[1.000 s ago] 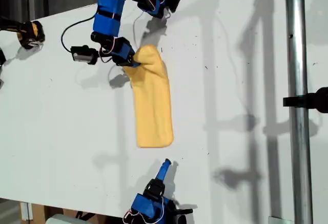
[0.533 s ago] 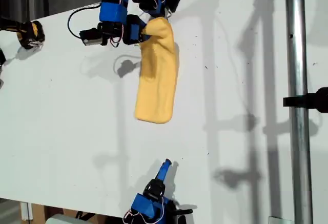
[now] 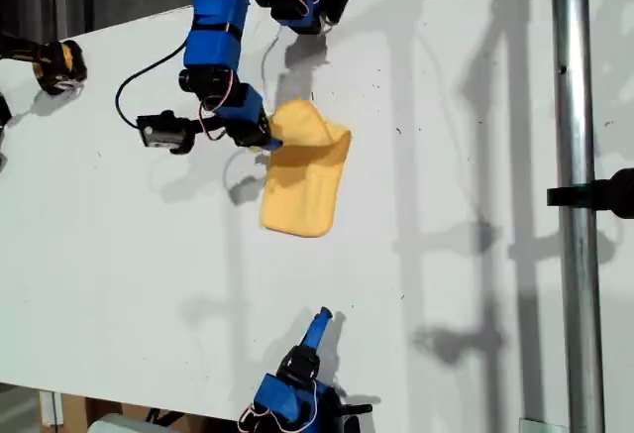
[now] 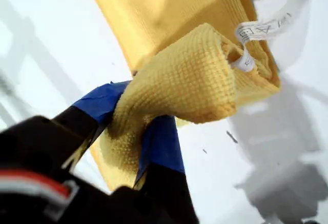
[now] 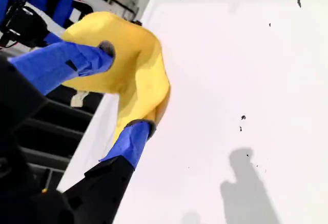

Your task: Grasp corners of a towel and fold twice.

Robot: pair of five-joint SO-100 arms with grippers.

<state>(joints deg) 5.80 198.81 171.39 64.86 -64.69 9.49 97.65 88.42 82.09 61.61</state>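
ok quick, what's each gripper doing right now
My first gripper: closed on an end of the yellow towel.
My second gripper: open, holding nothing.

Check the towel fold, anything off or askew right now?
Yes. The towel is bunched: its upper end curls up off the table where my first gripper pinches it, layers uneven rather than flat, care tag sticking out. My second gripper hangs open, holding nothing.
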